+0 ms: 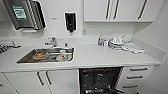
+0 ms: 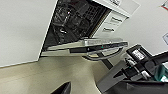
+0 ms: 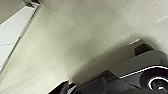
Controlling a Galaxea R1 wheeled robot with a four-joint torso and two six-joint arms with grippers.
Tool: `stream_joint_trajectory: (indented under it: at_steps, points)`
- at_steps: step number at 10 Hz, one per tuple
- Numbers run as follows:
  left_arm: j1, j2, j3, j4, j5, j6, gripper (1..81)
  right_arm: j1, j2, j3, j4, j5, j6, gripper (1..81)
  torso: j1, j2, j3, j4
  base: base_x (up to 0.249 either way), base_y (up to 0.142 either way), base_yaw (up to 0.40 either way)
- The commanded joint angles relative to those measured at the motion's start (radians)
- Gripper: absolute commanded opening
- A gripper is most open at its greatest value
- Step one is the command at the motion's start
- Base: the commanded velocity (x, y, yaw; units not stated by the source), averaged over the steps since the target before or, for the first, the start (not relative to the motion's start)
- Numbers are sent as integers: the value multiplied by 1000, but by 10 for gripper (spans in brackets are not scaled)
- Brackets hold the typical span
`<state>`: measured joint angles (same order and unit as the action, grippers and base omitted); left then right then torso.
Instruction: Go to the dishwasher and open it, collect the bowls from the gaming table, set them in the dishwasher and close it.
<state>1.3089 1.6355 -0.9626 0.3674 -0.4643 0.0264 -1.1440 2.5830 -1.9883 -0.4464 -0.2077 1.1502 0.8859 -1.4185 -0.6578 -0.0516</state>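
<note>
Steel-fronted dishwasher (image 1: 100, 80) stands open beneath the white countertop (image 1: 95, 56), right of the sink (image 1: 46, 55), racks exposed. Pincer state cannot be told. Backing away should clear the lowered door (image 2: 100, 45).

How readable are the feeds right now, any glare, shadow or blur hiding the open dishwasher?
Head view: evenly lit, soft all over; the dishwasher cavity reads as a dark opening, racks barely distinct, and the countertop is bright without harsh glare. Left wrist view: tilted, the lowered door catches a light sheen, the interior is dim. Right wrist view: pale floor with a broad soft shadow by the robot's base.
</note>
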Motion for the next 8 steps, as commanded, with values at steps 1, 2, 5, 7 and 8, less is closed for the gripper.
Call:
stream_joint_trajectory:
  at_steps: [1,2,5,7,8]
  points:
    - [-12,30,-83,12,15,1,811,59,-31,-29,-29,-32,-119,811,0,0,0,0,0,0,0]
    - [17,82,-152,-7,18,-6,811,40,-30,-47,-40,-32,-182,811,0,0,0,0,0,0,0]
    - [109,277,-440,-33,21,-121,811,-26,-10,-107,-43,-30,-380,811,0,0,0,0,0,0,0]
    - [163,414,-610,-35,21,-206,811,-89,19,-159,-43,40,-518,811,0,0,0,0,0,0,0]
    - [186,490,-710,-33,25,-248,811,-121,47,-202,-44,71,-573,811,0,0,0,0,0,0,0]
